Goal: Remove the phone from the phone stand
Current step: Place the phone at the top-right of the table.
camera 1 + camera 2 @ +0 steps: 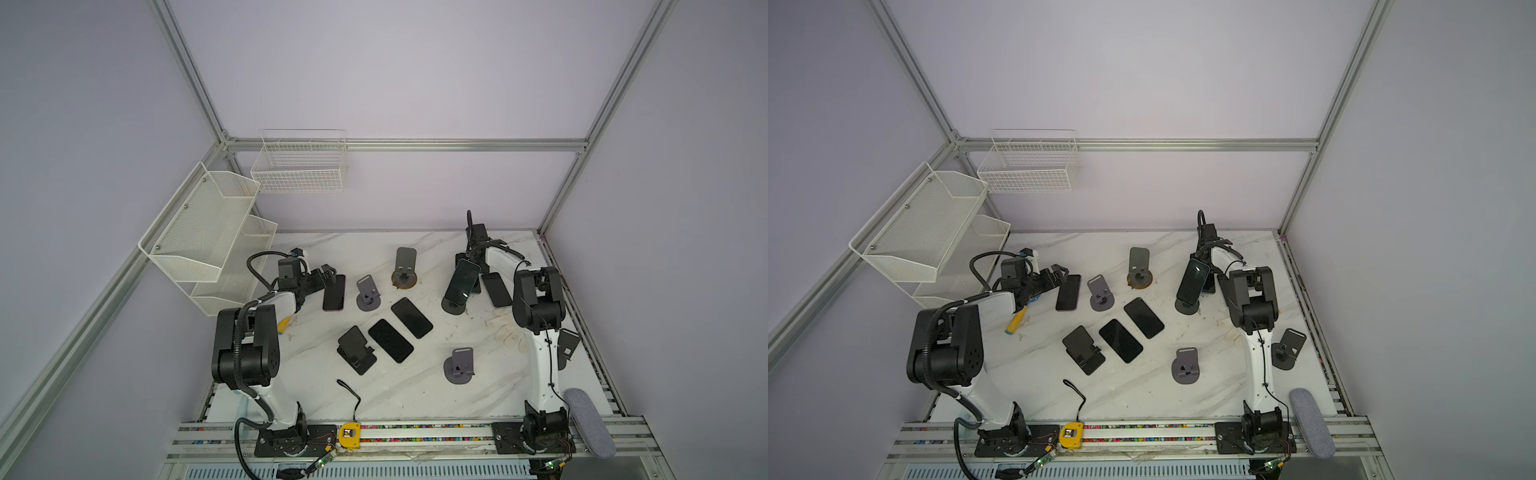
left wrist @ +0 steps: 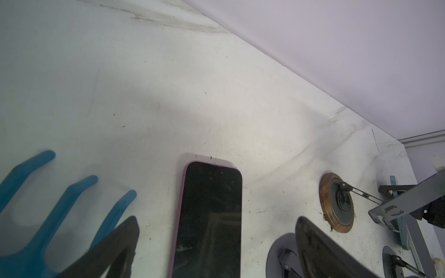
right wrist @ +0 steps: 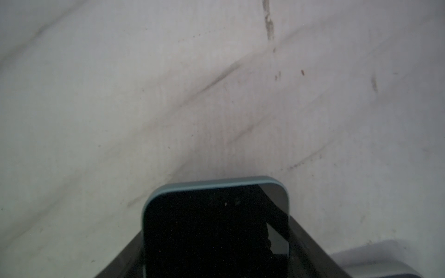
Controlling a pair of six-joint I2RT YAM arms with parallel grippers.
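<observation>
right tool [image 1: 470,259] gripping phone [image 1: 462,283] on stand [image 1: 453,306], left tool [image 1: 329,273] gaping, flat phone [image 1: 497,290] beside

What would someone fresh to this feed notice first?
The one phone standing tilted on its dark stand at the far right of the table, with the right hand shut on its top edge. Then the open left hand beside a purple-cased phone lying flat at the far left, and two dark phones flat mid-table among empty stands.
</observation>
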